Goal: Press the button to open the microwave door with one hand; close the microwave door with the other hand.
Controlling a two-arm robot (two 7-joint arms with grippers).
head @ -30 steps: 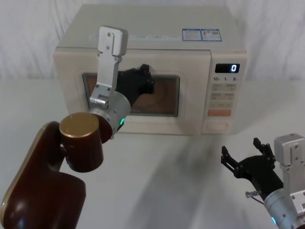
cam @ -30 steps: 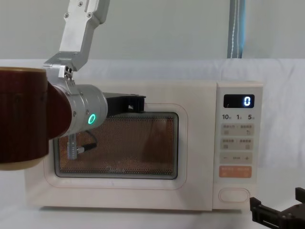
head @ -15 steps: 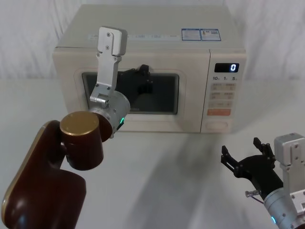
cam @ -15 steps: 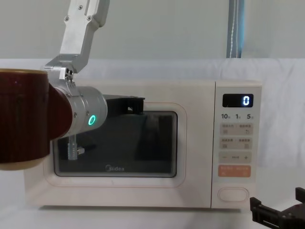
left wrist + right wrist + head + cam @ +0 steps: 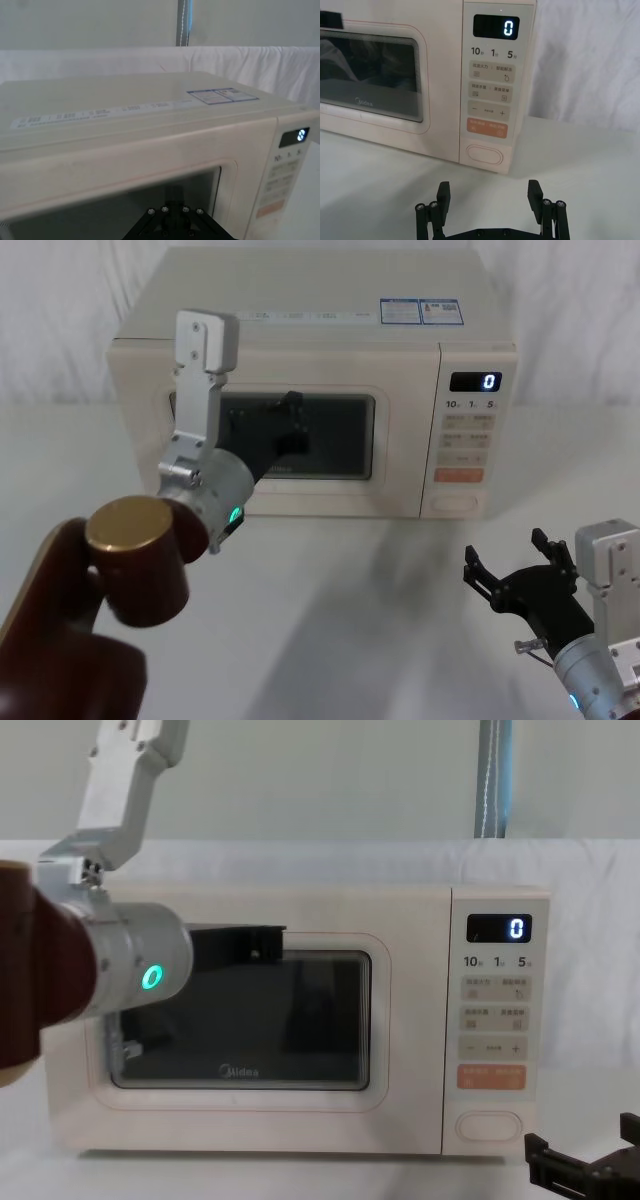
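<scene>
Microwave door [image 5: 290,430] was seen shut, left gripper [image 5: 290,420] just before it, jaw state untellable; right gripper [image 5: 490,197] was held open, empty.

Microwave door [image 5: 240,1020] shut — left gripper [image 5: 262,944] before it

A white tablecloth [image 5: 330,590] covers the table, lightly creased and with broad soft shadows across it. Behind it hangs a wrinkled white cloth [image 5: 590,870] (draped like a backdrop), with a plain pale grey wall [image 5: 330,780] above and 1 upright metal pole [image 5: 492,780].
</scene>
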